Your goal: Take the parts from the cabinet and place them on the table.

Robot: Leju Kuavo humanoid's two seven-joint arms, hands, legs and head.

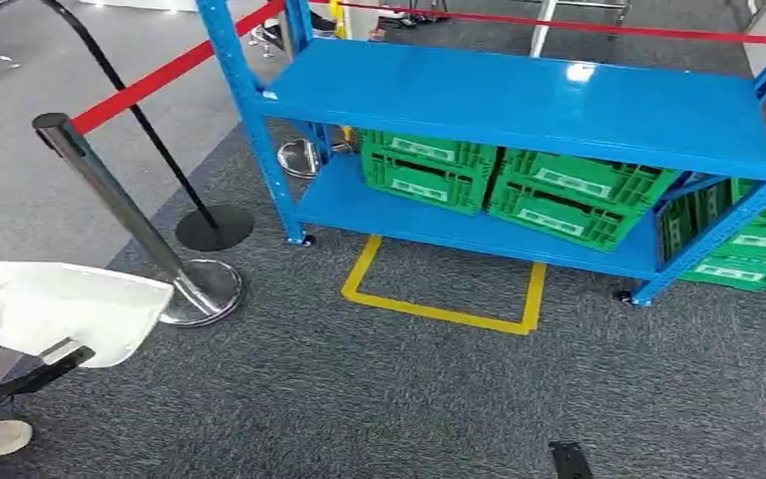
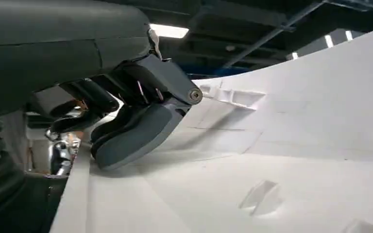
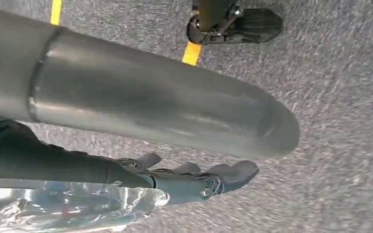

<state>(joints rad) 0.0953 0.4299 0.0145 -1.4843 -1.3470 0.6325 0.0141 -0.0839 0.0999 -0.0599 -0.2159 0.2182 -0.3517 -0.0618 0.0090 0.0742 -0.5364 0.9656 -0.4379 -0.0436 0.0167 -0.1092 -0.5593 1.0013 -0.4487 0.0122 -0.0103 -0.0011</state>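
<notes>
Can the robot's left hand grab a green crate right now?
Probably not. The left hand is already busy holding a big white part, and the green crates sit far off on the blue rack's bottom shelf.

white part (image 1: 60, 304) cut off at left edge, right-hand green crates (image 1: 758, 244) cropped

Stanchion post (image 1: 120, 205) beside open carpet (image 1: 379, 389)
</notes>
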